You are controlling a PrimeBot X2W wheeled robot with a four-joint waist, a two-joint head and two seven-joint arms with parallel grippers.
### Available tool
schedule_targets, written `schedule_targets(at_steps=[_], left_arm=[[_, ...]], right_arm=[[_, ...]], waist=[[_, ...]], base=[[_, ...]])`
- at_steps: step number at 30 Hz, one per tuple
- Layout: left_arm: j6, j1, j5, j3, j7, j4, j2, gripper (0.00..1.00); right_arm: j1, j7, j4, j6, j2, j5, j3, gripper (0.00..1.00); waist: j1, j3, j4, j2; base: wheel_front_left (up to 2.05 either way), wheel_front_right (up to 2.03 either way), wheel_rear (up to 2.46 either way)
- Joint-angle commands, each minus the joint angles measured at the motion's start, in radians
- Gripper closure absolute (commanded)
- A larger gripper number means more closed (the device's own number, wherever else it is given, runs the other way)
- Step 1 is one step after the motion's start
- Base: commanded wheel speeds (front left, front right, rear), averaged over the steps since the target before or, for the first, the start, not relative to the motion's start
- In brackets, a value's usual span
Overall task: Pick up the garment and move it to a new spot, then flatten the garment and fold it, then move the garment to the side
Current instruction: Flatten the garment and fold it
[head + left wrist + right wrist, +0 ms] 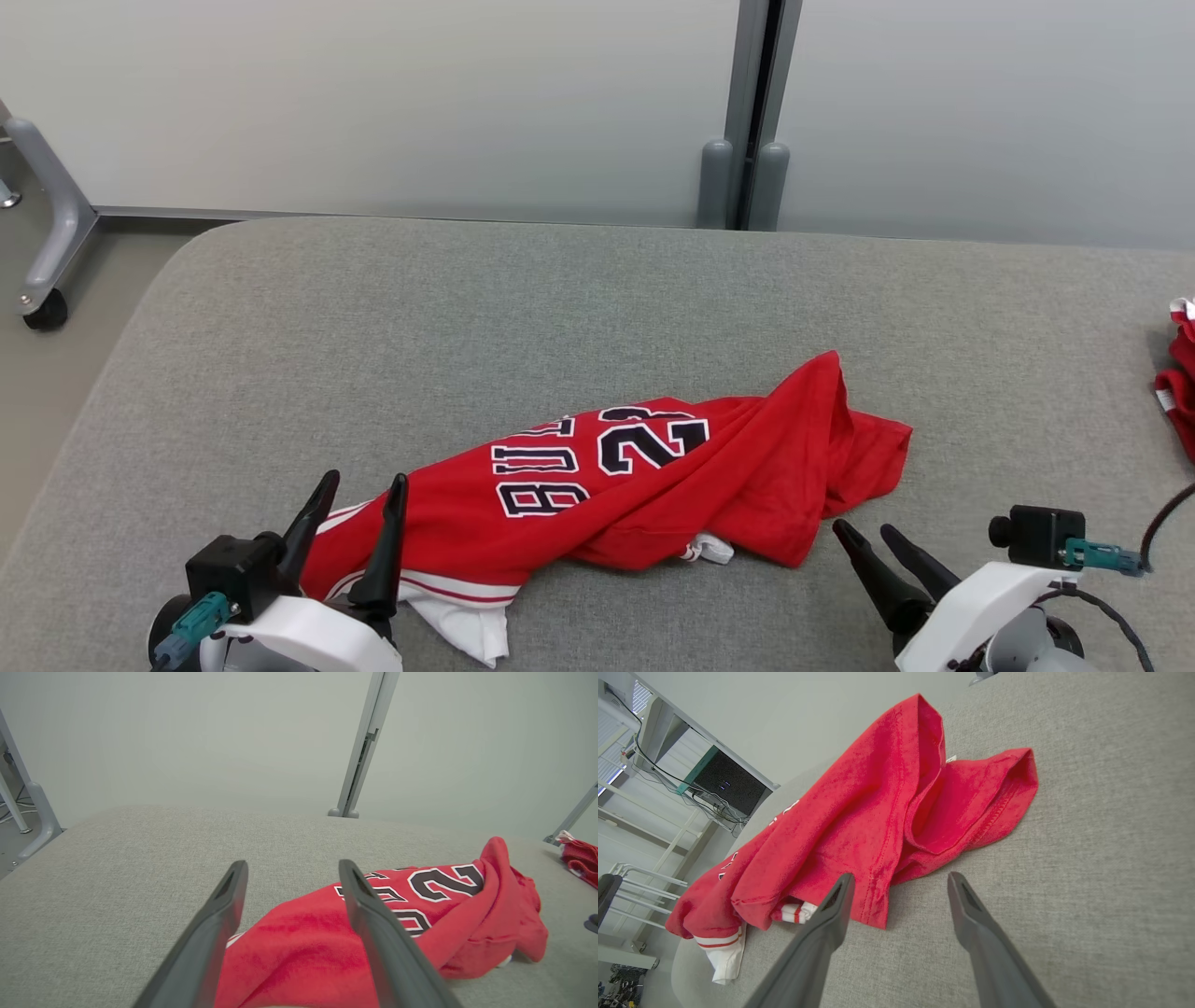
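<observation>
Left gripper (pixel 363 485), jaws apart and empty, sits at the near left of the grey fabric-covered surface (pixel 560 308). Right gripper (pixel 862 529), also apart and empty, sits at its near right. The crumpled red jersey with white trim (pixel 635 476) lies on the surface's near middle. The cloth is probably light and limp, so pinch the hem corners.

A grey fabric worktop (pixel 597 308) fronts pale wall panels (pixel 373 93) split by a grey post (pixel 747 93). A wheeled frame (pixel 70 219) stands left; another red cloth (pixel 1178 392) lies right.
</observation>
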Motion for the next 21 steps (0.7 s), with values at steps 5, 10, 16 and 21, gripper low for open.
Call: schedule_targets(at_steps=[5, 10, 16, 21], left_arm=[[-0.003, -0.01, -0.003, -0.008, -0.002, 0.006, -0.006, 0.0], [-0.003, -0.013, -0.002, -0.011, -0.003, 0.013, -0.01, 0.0], [-0.004, -0.008, -0.005, -0.013, -0.005, 0.017, -0.009, 0.0], [0.0, -0.007, -0.008, -0.012, -0.005, 0.017, -0.005, 0.0]], right_arm=[[-0.041, 0.06, 0.052, 0.001, 0.023, 0.031, 0.031, 0.0], [-0.067, 0.074, 0.096, 0.001, 0.038, 0.044, 0.049, 0.0], [-0.085, 0.073, 0.112, 0.001, 0.047, 0.071, 0.066, 0.6], [-0.092, 0.049, 0.097, 0.001, 0.039, 0.068, 0.082, 1.0]], waist=[[0.0, -0.001, 0.025, 0.0], [0.0, -0.003, 0.047, 0.0], [0.0, -0.002, 0.063, 0.0], [0.0, -0.001, 0.064, 0.0]], base=[[0.0, 0.0, 0.0], [0.0, 0.0, 0.0], [0.0, 0.0, 0.0], [0.0, 0.0, 0.0]])
